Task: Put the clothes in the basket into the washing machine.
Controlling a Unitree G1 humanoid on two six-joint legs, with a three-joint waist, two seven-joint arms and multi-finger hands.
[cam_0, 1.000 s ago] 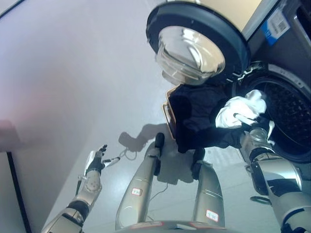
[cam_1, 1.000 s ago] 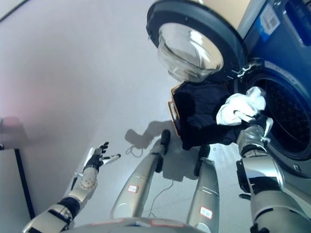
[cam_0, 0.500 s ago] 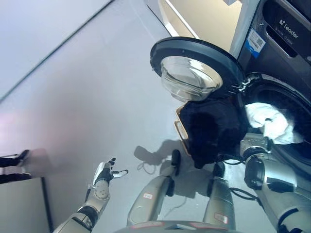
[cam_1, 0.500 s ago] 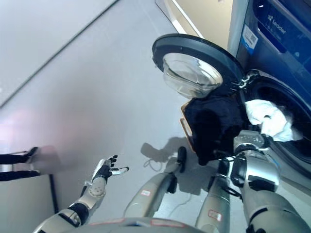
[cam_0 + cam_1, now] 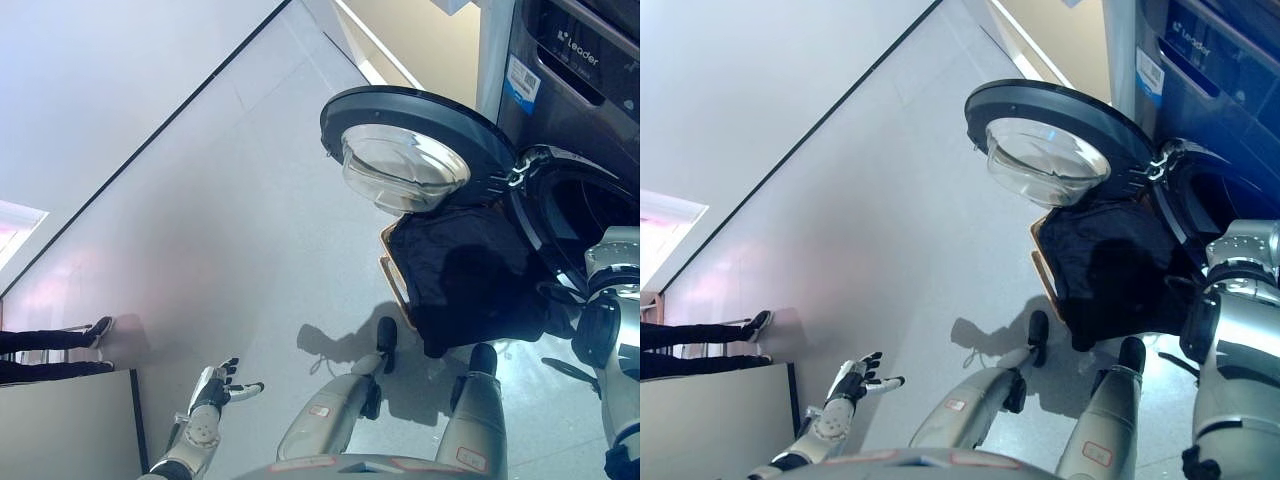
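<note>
Glossy grey floor (image 5: 250, 230), seemingly dark crumpled clothes (image 5: 470, 280)

The right hand is cut off past the washing machine (image 5: 590, 120) edge.

We see our left hand (image 5: 214, 384) low at the lower left, held out over the floor away from the work, palm turned up, fingers spread and relaxed, thumb pointing off to the side, holding nothing. Our left forearm runs down out of the bottom edge. Our right arm rises along the right edge, wrist upward; the right hand itself shows in neither view.
</note>
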